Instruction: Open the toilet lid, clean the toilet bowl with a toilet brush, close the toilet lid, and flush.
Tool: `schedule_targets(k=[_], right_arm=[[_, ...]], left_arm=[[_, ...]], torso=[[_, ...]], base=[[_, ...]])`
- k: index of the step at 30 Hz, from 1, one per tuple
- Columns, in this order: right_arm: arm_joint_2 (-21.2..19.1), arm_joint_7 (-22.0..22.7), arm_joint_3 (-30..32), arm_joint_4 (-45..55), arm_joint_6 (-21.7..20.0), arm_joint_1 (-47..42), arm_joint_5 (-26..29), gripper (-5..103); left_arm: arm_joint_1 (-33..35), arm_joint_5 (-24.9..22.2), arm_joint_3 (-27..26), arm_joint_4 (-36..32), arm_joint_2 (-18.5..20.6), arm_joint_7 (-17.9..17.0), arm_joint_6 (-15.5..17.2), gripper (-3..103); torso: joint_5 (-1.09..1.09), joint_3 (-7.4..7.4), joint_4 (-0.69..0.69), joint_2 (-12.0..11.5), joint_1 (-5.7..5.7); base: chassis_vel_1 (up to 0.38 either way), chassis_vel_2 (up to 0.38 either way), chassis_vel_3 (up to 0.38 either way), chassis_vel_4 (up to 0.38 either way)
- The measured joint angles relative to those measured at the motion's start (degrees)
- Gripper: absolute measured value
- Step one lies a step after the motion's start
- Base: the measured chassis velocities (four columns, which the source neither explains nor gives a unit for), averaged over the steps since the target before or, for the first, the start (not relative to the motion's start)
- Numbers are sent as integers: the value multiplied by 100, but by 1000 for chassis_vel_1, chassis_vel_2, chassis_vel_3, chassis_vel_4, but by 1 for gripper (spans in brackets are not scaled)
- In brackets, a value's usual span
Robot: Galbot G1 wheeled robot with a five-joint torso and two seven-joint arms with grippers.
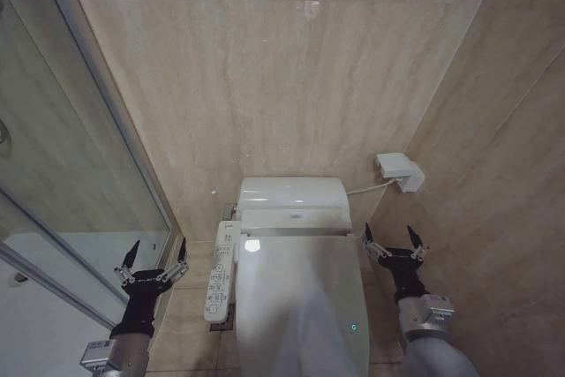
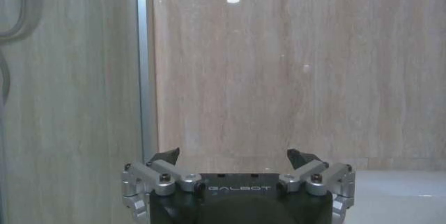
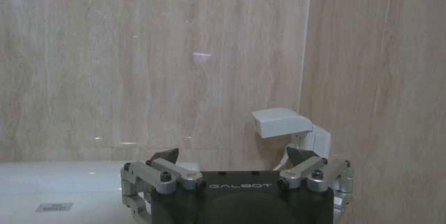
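Note:
The toilet lid (image 1: 300, 306) lies shut, a glossy white oval running from the tank unit toward the bottom of the head view; it hides the toilet bowl. The toilet brush is out of view. My left gripper (image 1: 154, 258) hovers open to the left of the toilet, near the glass partition, and appears again as the left gripper (image 2: 235, 156) facing the wall. Open as well, my right gripper (image 1: 394, 241) is held to the right of the lid, level with its hinge end, and shows as the right gripper (image 3: 235, 156) in the right wrist view.
A side control panel (image 1: 220, 271) with buttons sticks out on the toilet's left. A glass shower partition (image 1: 79, 156) stands at the left. On the right wall sits a white socket box (image 1: 399, 170), also the socket box (image 3: 282, 122), with a cord to the tank. Beige tiled walls close in.

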Motion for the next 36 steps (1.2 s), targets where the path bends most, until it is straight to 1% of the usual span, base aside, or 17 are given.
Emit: schedule_targets(k=[9,12,13,16,21,26,36], right_arm=[[0,0,0,0,0,0,0,100],[0,0,0,0,0,0,0,100],[0,0,0,0,0,0,0,100],[0,0,0,0,0,0,0,100],[0,0,0,0,0,0,0,100],[0,0,0,0,0,0,0,100],[0,0,0,0,0,0,0,100]], left_arm=[[-21,-2,-16,42,10,75,-49,100],[-22,27,-50,82,19,264,-142,100],[-22,27,-50,82,19,264,-142,100],[-10,46,-137,136,63,537,-314,100],[-11,39,-188,152,62,671,-367,100],[-2,39,-177,168,36,745,-398,100],[-4,94,-162,215,21,744,-393,100]], torso=[[0,0,0,0,0],[0,0,0,0,0],[0,0,0,0,0],[0,0,0,0,0],[0,0,0,0,0],[0,0,0,0,0],[0,0,0,0,0]], base=[[0,0,0,0],[0,0,0,0],[0,0,0,0],[0,0,0,0],[0,0,0,0],[0,0,0,0],[0,0,0,0]])
